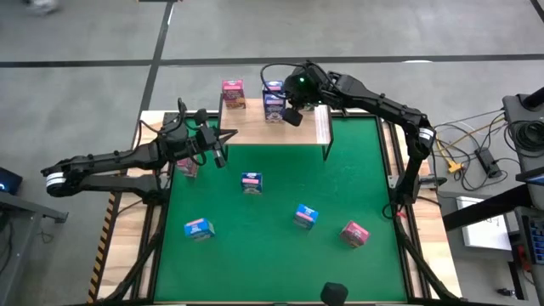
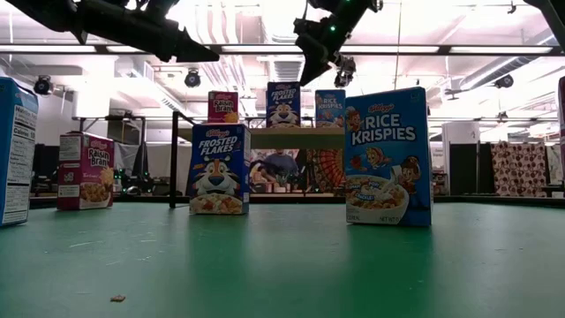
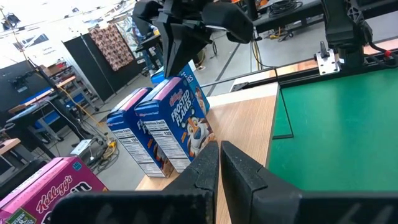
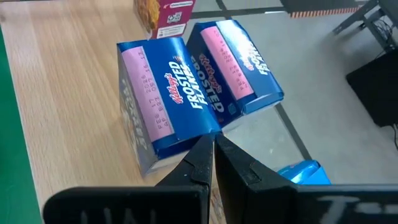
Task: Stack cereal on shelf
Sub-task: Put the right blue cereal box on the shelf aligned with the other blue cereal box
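Observation:
The shelf (image 1: 255,129) stands at the far edge of the green mat (image 1: 357,170). On it stand a pink cereal box (image 1: 233,93) and three blue ones (image 1: 274,100), two of them side by side in the right wrist view (image 4: 168,99). My right gripper (image 4: 213,148) is shut and slants down just over the nearer blue box's top. My left gripper (image 1: 219,156) is shut and level above the mat's far left, holding nothing. On the mat stand several more boxes: pink (image 1: 187,167), blue (image 1: 252,182), blue (image 1: 198,228), blue (image 1: 306,216) and pink (image 1: 355,233). My right gripper's shut fingertips stand at the top edge (image 4: 199,134) of the nearer blue box, coming from above and slanting down. I cannot tell whether they touch it. The box stands upright on the shelf.
The shelf's right half (image 1: 310,126) holds a light blue box. A black thing (image 1: 333,293) lies at the mat's near edge. Cables and gear (image 1: 476,157) lie off the table's right side.

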